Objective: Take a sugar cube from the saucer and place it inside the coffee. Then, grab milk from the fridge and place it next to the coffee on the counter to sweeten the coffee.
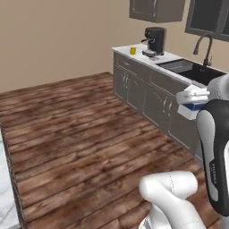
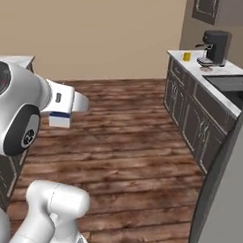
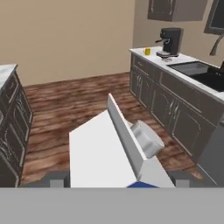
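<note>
While standing out on the wooden floor (image 1: 80,125), well apart from the table (image 1: 172,57) along the far wall. On that table, from large to small: dark sink (image 1: 192,69) with a curved tap, black coffee machine (image 1: 155,40), and near the left end the coffee (image 1: 133,51), a small yellow mug.

Too small at this range to make out the saucer, or any sugar cube inside the mug, so cannot judge the first step from these views. Seems past the fetching part, however: gripper (image 1: 193,102) clamped on the milk (image 3: 103,153), a white carton with a blue band. Jaws wide around its body. Carried in the air above the floor, close to the arm, resting on nothing. Seen very near in the hand view, with the gable top pointing up.

Left to do, by judgement: drive up to the table, lower the milk upright next to the coffee, then release.

No brand, label or writing readable on carton, machine or cabinets. Only plain white faces and the blue band.
</note>
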